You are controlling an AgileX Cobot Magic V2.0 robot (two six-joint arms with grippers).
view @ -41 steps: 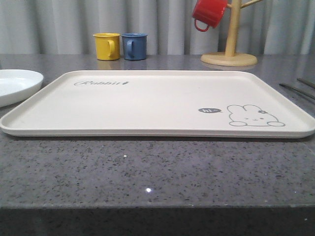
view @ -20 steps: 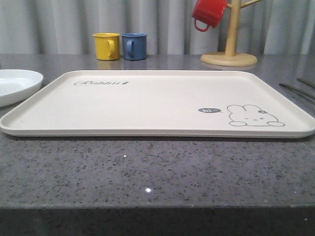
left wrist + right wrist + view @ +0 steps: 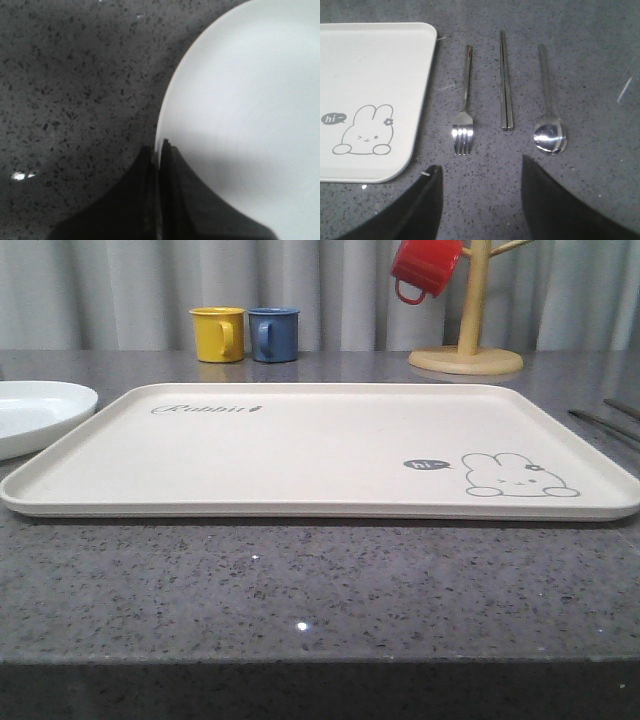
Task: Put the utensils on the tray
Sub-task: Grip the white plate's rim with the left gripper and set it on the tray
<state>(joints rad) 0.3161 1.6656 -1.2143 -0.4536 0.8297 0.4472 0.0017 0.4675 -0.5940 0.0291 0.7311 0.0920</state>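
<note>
Cream and bare, the tray (image 3: 320,450) sits mid-table with nothing on it yet, so the job has barely started. The left gripper (image 3: 159,150) has its fingers pinched onto the rim of the white plate (image 3: 250,100), which lies just beside the tray's left end; from this close I'd say it is gripping, though the contact is hard to make out. The right gripper (image 3: 480,200) hangs wide open above the fork (image 3: 464,107), sticks (image 3: 505,82) and spoon (image 3: 548,117), lined up beside the tray's rabbit corner. Next, I'd guess, the plate needs lifting over the rim.
</note>
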